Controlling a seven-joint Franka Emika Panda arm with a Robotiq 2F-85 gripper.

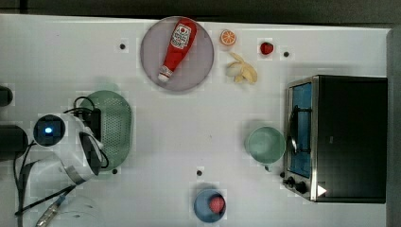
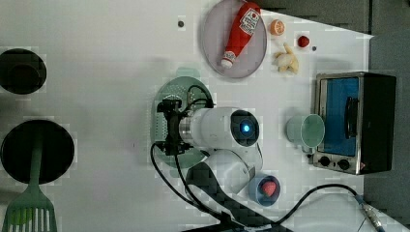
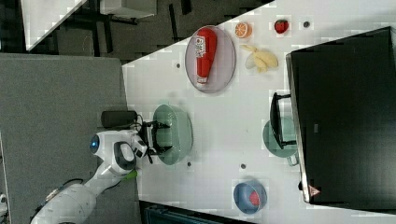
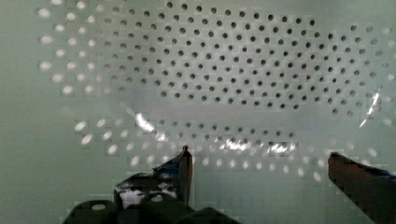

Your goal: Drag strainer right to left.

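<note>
Mint-green strainer sits under the pincer, whose fingers stand wide apart inside it, gripping nothing.

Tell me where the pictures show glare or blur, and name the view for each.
Wrist view: bright streaks of glare lie on the strainer, and its holes blur toward the edges. Top view: the toaster oven casts a soft shadow on the table. Left view: a blue light glows on the arm.
</note>
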